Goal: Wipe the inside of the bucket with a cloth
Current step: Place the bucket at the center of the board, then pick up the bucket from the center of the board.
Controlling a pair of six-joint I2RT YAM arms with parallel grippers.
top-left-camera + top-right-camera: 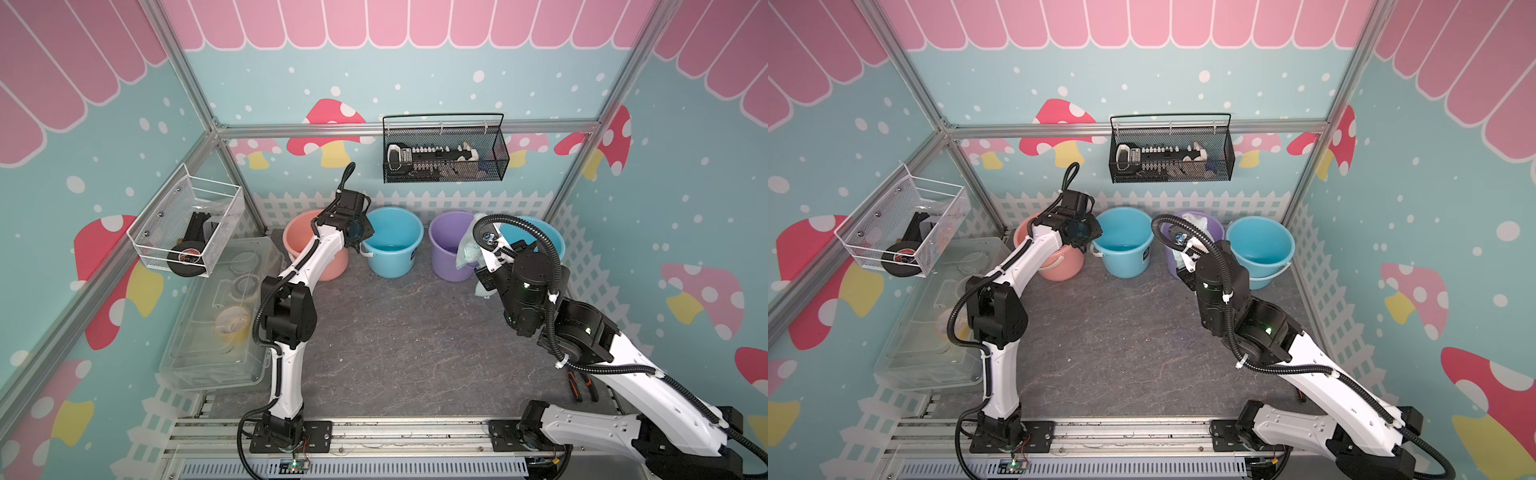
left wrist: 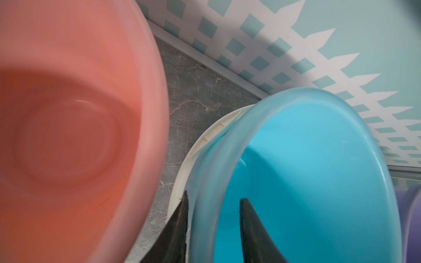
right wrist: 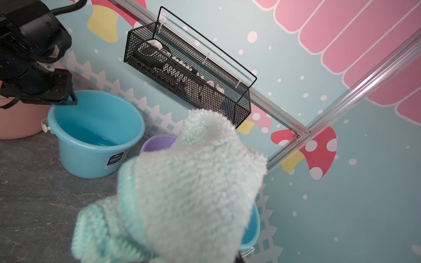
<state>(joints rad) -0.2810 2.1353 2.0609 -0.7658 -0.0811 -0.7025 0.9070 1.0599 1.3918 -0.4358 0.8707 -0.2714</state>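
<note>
Four buckets line the back wall of my grey table (image 1: 395, 332): a pink bucket (image 1: 332, 266), a blue bucket (image 1: 395, 262), a purple bucket (image 1: 444, 262) and a second blue bucket (image 1: 1260, 249), all upright. The cloth (image 3: 182, 193), pale aqua and fluffy, hangs bunched in the air from my right gripper (image 1: 478, 247). In both top views it is raised over the purple bucket and clear of the table; whether a fold brushes that bucket's rim I cannot tell from here. The right jaws are buried under the pile in the wrist view, but they are closed tight with the cloth pinched between them. My left gripper (image 2: 214, 198) stands at the rim of the blue bucket, on the side facing the pink one, with its jaws parted. Of the two dark fingers (image 2: 177, 232), one sits outside the wall by the white handle (image 2: 205, 139) and one inside the bucket. The rim runs between them with a gap showing on the inner side, so nothing is clamped.
</note>
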